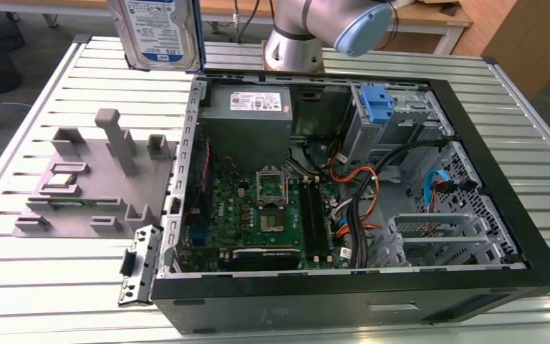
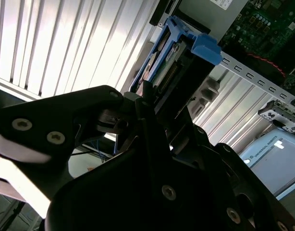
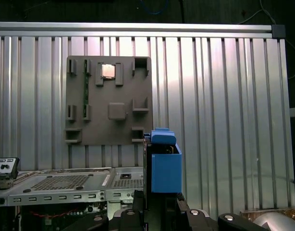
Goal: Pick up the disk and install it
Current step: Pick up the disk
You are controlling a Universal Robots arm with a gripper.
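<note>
— Where is the disk?

— In my grip. My gripper [image 2: 150, 98] is clamped shut on one end of the disk [image 1: 155, 32]. It hangs upright above the far left of the table [image 1: 36, 287], just outside the far left corner of the open computer case [image 1: 518, 215].

— How should the carry go?

— Slowly and without swinging, I judge. A flat metal slab pinched at one end wants to pivot, and its blue plastic rails [image 3: 165, 166] look smooth and slippery.

— Anything to clear?

— The case's thin sheet-metal rim, and the loose orange and black cables [image 1: 366, 179] inside it. The table itself is ribbed aluminium slats.
</note>
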